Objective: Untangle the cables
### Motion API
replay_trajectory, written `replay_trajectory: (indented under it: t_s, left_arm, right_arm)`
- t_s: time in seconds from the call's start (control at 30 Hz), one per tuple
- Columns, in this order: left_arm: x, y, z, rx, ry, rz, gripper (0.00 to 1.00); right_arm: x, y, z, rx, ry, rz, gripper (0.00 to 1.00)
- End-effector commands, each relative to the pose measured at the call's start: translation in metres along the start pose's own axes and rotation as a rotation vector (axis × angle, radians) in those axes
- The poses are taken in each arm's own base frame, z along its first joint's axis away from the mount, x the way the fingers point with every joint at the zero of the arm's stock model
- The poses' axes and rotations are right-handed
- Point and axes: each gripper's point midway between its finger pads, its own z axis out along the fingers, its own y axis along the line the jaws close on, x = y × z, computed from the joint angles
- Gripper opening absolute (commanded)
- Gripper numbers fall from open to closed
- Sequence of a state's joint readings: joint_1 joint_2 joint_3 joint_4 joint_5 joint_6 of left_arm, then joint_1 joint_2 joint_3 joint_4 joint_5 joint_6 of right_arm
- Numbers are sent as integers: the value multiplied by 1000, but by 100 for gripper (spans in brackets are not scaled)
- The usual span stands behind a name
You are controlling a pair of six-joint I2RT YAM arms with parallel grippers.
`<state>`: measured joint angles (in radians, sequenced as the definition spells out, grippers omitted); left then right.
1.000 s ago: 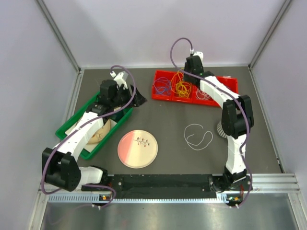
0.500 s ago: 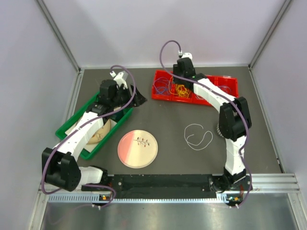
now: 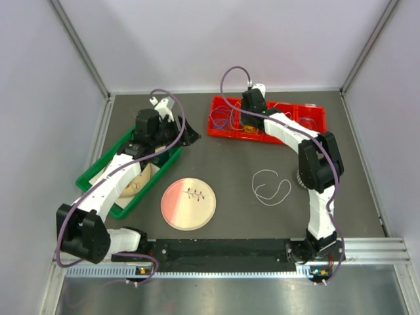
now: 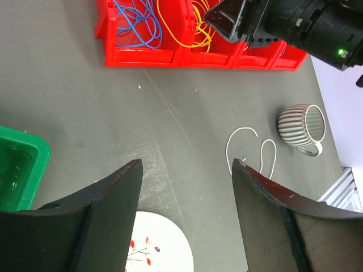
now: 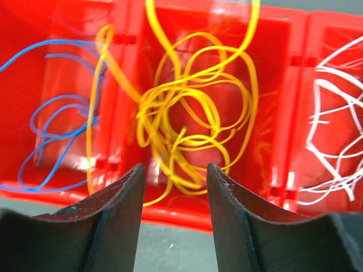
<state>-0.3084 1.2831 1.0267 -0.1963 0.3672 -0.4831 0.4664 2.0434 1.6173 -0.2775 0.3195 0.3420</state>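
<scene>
The right gripper (image 5: 174, 170) hangs with jaws apart, gripping nothing, just over the yellow cables (image 5: 187, 130) tangled in the middle compartment of the red tray (image 5: 187, 218). Blue cables (image 5: 57, 136) fill the compartment on the left and white cables (image 5: 334, 130) the one on the right. The left gripper (image 4: 187, 164) is spread wide and empty above the table (image 4: 85, 85).

From overhead we see the whole table (image 3: 230, 164), our left wrist looks across it toward the red tray (image 4: 144, 56), which our right wrist views from close above.
</scene>
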Motion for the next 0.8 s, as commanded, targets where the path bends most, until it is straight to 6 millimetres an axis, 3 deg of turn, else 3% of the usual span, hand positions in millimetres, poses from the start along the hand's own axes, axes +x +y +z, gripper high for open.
replay_trajectory:
  t_s: [0.0,0.37,0.43,0.47,0.77]
  left_arm:
    - [-21,-11,-10,24,-74,42,69]
    - [-22,-11,-13,18,-79,43,70]
    - [-22,-11,-14,15,-82,43,70]
    - [-23,-12,-15,15,-84,44,70]
    - [-24,-13,-15,21,-84,43,69]
  right_arm:
    - [-12,-5,6,-4,-30,55,46]
    - [-8,8,27,-73,11,35,26]
    - [-14,1,26,-37,-7,28,4]
    - [-24,-2,18,-23,-32,35,0]
    - [-75,-45,-15,118,-181,37,0]
